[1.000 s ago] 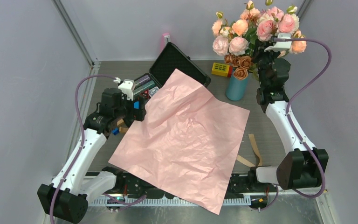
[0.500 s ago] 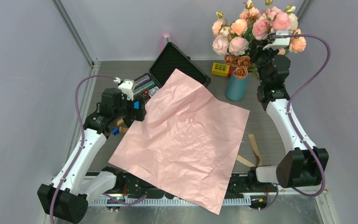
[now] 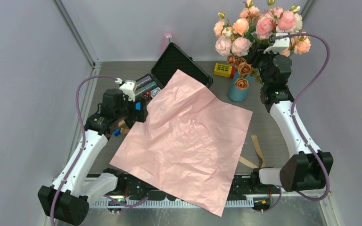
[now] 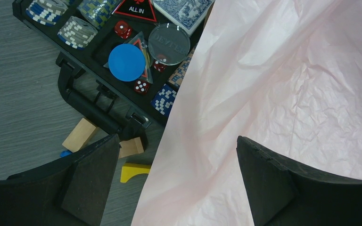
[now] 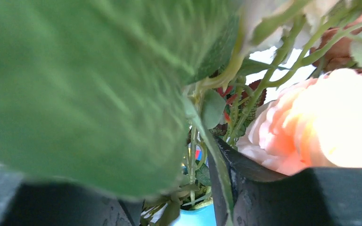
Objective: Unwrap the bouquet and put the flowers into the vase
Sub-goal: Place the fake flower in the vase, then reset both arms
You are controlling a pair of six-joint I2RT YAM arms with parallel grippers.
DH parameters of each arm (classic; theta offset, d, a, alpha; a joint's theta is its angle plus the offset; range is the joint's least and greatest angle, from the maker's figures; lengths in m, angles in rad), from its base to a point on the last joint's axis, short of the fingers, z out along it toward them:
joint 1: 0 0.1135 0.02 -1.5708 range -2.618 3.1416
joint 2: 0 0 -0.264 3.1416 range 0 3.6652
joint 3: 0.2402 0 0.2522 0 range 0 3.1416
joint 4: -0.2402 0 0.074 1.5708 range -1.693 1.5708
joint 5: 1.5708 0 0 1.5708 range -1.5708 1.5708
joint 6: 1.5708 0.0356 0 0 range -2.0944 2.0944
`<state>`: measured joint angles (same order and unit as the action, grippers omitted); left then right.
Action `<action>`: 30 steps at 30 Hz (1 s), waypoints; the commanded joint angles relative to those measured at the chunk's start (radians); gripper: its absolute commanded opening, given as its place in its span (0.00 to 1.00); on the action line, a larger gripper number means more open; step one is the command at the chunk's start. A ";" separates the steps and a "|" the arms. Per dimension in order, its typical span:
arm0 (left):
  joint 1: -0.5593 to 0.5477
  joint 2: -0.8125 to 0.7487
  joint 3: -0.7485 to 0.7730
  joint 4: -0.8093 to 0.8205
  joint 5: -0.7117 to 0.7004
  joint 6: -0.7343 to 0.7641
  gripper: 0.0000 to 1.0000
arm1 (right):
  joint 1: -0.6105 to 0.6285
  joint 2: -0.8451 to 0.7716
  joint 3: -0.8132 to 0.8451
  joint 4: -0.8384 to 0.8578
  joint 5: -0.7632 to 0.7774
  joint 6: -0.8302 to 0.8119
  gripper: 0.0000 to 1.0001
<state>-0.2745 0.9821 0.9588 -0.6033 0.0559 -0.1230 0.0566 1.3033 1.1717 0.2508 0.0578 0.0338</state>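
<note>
Pink, peach and cream roses (image 3: 257,26) with green leaves stand in the teal vase (image 3: 238,92) at the back right, with rust-brown roses (image 3: 241,77) low in the bunch. I cannot tell the task's flowers apart from the rest of it. My right gripper (image 5: 174,197) reaches in among the leaves above the vase rim (image 5: 198,217). Its jaws are apart, with thin green stems (image 5: 193,155) loose in the gap. No wrapped bouquet shows; a crinkled pink paper sheet (image 3: 188,136) lies spread flat. My left gripper (image 4: 176,160) hangs open over the sheet's left edge.
An open black case (image 3: 179,61) of poker chips (image 4: 75,30) and dice sits behind the sheet. Wooden blocks (image 4: 79,134) and a yellow piece (image 4: 134,172) lie by the case. A yellow block (image 3: 224,70) stands left of the vase. Tan ribbon (image 3: 257,150) lies at the sheet's right.
My right gripper has opened and come down a little among the flowers. The rust-brown roses have sunk lower beside the vase. The left arm and the sheet have not moved.
</note>
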 commanded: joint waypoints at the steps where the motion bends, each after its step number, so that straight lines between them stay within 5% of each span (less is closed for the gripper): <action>1: 0.004 -0.020 -0.005 0.013 0.022 -0.001 0.97 | -0.001 -0.086 0.004 0.007 0.009 0.009 0.54; 18: 0.004 -0.032 -0.008 0.016 0.008 -0.005 0.97 | -0.001 -0.244 -0.074 -0.089 0.012 0.051 0.80; 30: 0.006 -0.050 -0.012 0.019 -0.040 -0.002 0.98 | -0.002 -0.323 -0.051 -0.271 0.075 0.074 0.86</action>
<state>-0.2745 0.9592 0.9512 -0.6033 0.0486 -0.1261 0.0566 1.0180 1.0954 0.0486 0.0856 0.0860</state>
